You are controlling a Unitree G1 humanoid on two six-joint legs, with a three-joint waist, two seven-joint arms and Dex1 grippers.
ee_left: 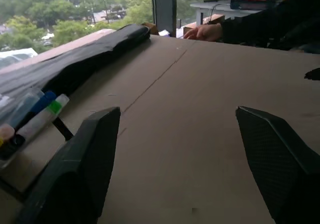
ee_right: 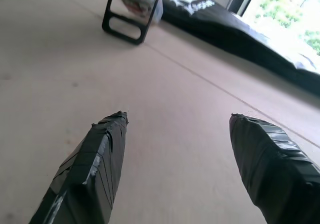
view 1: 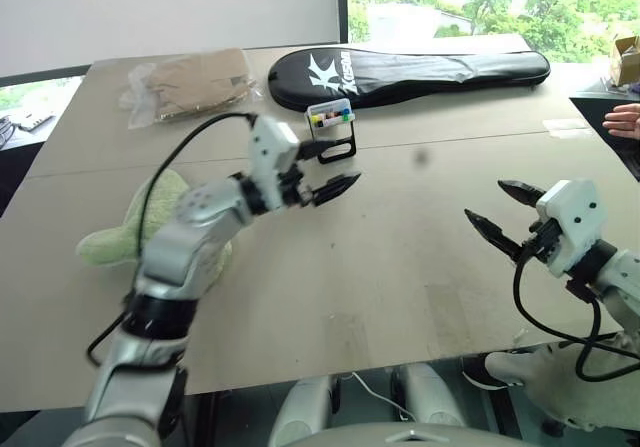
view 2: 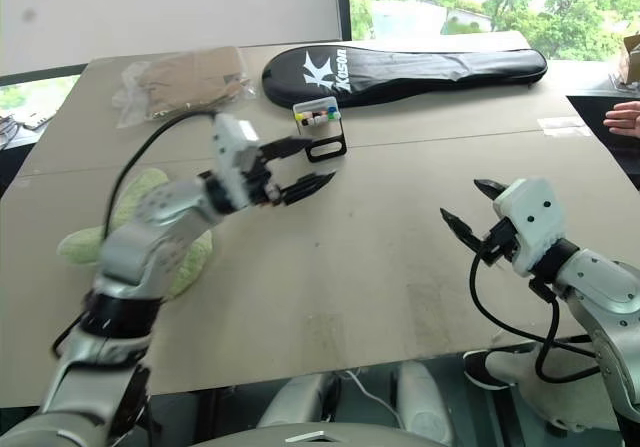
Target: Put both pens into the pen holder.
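Head views: pen holder (view 1: pixel 331 124) stands upright on the table (view 1: pixel 400 267), just in front of the black racket case (view 1: pixel 410 70), touching nothing else. Coloured ends poke from its white top; I read those as the pens (view 1: pixel 330 117), already stowed, though barrels can't be made out. No loose pen on the board near the holder. Left gripper (view 1: pixel 325 174) hovers just beside the holder on the near side, fingers spread, nothing between them. Right gripper (view 1: pixel 507 211) sits well apart from the holder toward the right edge, fingers also spread and empty.

Left wrist view: left fingers (ee_left: pixel 85 159) wide apart over bare board. Pen caps in blue, green and pale lie bunched at the holder's top, right beside one finger.

Right wrist view: right fingers (ee_right: pixel 92 164) parted, empty, pointing across the table toward the holder's looped black base (ee_right: pixel 131 21), case behind it.

Handling judgement: pens are light, stiff, smooth-barrelled, likely to roll or slip; pinch mid-barrel, not the cap. Holder looks light with an open base, probably tips on a side nudge, so come in from above.

Surface: flat brown board, seam running past the holder, matte, decent friction. Plastic bag of tan stuff (view 1: pixel 190 85) left of the case, green plush (view 1: pixel 150 229) nearer than the holder under the left arm. Windows and trees beyond the case. Person's hand (view 1: pixel 624 120) rests at the right edge.
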